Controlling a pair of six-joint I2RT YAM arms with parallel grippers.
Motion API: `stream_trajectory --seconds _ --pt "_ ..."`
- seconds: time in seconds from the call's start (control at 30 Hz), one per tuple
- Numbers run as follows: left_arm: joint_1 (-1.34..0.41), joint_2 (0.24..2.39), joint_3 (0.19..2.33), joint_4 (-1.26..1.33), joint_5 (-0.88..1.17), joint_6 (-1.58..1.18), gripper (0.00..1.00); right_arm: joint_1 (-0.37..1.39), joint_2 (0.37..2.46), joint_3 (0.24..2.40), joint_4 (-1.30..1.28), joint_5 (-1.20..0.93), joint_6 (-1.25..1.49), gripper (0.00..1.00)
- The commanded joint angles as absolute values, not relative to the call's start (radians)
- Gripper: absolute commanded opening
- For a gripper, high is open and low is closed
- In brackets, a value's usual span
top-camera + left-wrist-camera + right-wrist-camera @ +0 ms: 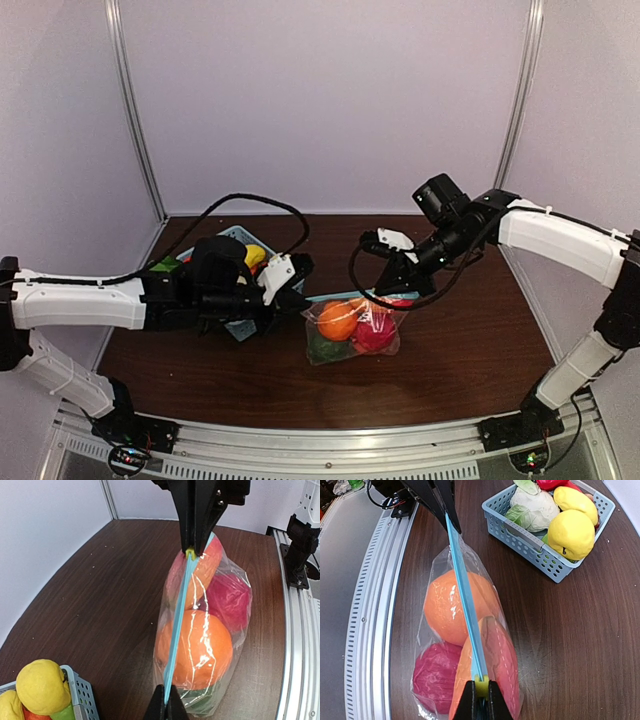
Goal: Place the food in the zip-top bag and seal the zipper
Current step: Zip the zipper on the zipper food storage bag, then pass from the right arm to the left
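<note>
The clear zip-top bag (352, 330) stands on the table and holds a round orange fruit (200, 647), a dark red one (230, 602), an orange-red wedge (495, 665) and something green at the bottom. Its light-blue zipper (178, 625) runs taut between my two grippers. My left gripper (166, 700) is shut on one end of the strip. My right gripper (481, 692) is shut on the yellow-green slider (481, 685) partway along the strip. The bag, the zipper (465, 600) and the orange fruit (451, 607) also show in the right wrist view.
A light-blue lattice basket (545, 555) stands behind the left arm, with yellow fruits (572, 530), a pale green leafy vegetable (532, 507) and a red piece. It shows at the lower left of the left wrist view (80, 695). A metal rail (320, 455) runs along the table's near edge.
</note>
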State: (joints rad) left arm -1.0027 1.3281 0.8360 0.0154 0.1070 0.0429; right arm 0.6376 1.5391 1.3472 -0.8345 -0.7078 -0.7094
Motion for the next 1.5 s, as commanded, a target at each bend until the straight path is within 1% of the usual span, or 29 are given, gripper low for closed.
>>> stream_trajectory --seconds 0.0,0.17,0.23,0.27,0.3,0.33,0.37,0.4,0.43,0.47,0.53,0.67,0.83,0.87,0.9,1.0,1.03,1.13,1.23,1.27,1.3,1.37,1.4,1.43,1.47 --pt "-0.986 1.327 0.808 -0.052 0.065 0.039 0.0 0.555 1.491 1.293 -0.973 -0.57 -0.738 0.0" --pt "-0.986 1.351 0.812 -0.033 0.099 0.044 0.0 0.548 1.48 1.261 -0.951 -0.56 -0.751 0.0" --pt "-0.987 1.364 0.818 -0.013 0.152 0.042 0.0 0.558 1.485 1.245 -0.923 -0.569 -0.745 0.0" --pt "-0.986 1.368 0.824 -0.006 0.187 0.036 0.04 0.568 1.488 1.24 -0.91 -0.575 -0.741 0.0" --pt "-0.988 1.367 0.828 0.01 0.213 0.019 0.23 0.581 1.492 1.234 -0.896 -0.585 -0.734 0.0" --pt "-0.988 1.363 0.83 0.038 0.23 0.007 0.37 0.596 1.494 1.23 -0.879 -0.594 -0.726 0.0" --pt "-0.988 1.35 0.828 0.065 0.234 -0.011 0.48 0.609 1.494 1.228 -0.868 -0.602 -0.72 0.0" --pt "-0.988 1.339 0.821 0.101 0.233 -0.037 0.65 0.624 1.494 1.227 -0.858 -0.606 -0.716 0.0" --pt "-0.987 1.33 0.808 0.146 0.238 -0.055 0.91 0.64 1.495 1.23 -0.852 -0.605 -0.713 0.0" --pt "-0.988 1.331 0.8 0.206 0.243 -0.068 0.97 0.654 1.497 1.236 -0.851 -0.605 -0.712 0.0" --pt "-0.99 1.369 0.836 0.223 0.251 -0.078 0.98 0.682 1.503 1.258 -0.862 -0.601 -0.715 0.0" --pt "-1.009 1.491 0.943 0.205 0.298 -0.068 0.98 0.708 1.509 1.305 -0.887 -0.621 -0.711 0.0" --pt "-1.018 1.594 0.986 0.26 0.409 -0.107 0.98 0.715 1.477 1.356 -0.914 -0.655 -0.698 0.0" --pt "-1.018 1.601 0.993 0.257 0.436 -0.105 0.97 0.716 1.473 1.361 -0.915 -0.656 -0.696 0.0" --pt "-1.019 1.609 0.995 0.261 0.453 -0.104 0.94 0.718 1.47 1.363 -0.917 -0.654 -0.693 0.0" --pt "-1.018 1.627 0.998 0.264 0.479 -0.097 0.79 0.717 1.47 1.36 -0.923 -0.653 -0.693 0.0" --pt "-1.018 1.635 1.008 0.251 0.485 -0.093 0.71 0.718 1.471 1.356 -0.921 -0.652 -0.693 0.0" --pt "-1.018 1.674 1.05 0.207 0.501 -0.09 0.45 0.722 1.48 1.34 -0.917 -0.657 -0.697 0.0" --pt "-1.017 1.706 1.08 0.192 0.513 -0.104 0.29 0.731 1.485 1.321 -0.908 -0.655 -0.699 0.0" --pt "-1.018 1.713 1.085 0.192 0.515 -0.109 0.21 0.737 1.486 1.316 -0.906 -0.652 -0.7 0.0" --pt "-1.018 1.719 1.088 0.191 0.512 -0.115 0.17 0.74 1.484 1.312 -0.905 -0.65 -0.701 0.0" --pt "-1.018 1.724 1.089 0.194 0.51 -0.118 0.12 0.743 1.48 1.305 -0.907 -0.648 -0.702 0.01" --pt "-1.019 1.724 1.089 0.196 0.509 -0.117 0.07 0.743 1.475 1.302 -0.907 -0.646 -0.703 0.02" --pt "-1.019 1.724 1.089 0.194 0.509 -0.112 0.01 0.743 1.471 1.3 -0.908 -0.647 -0.701 0.04" --pt "-1.018 1.723 1.089 0.192 0.51 -0.105 0.0 0.742 1.468 1.304 -0.909 -0.651 -0.686 0.1"
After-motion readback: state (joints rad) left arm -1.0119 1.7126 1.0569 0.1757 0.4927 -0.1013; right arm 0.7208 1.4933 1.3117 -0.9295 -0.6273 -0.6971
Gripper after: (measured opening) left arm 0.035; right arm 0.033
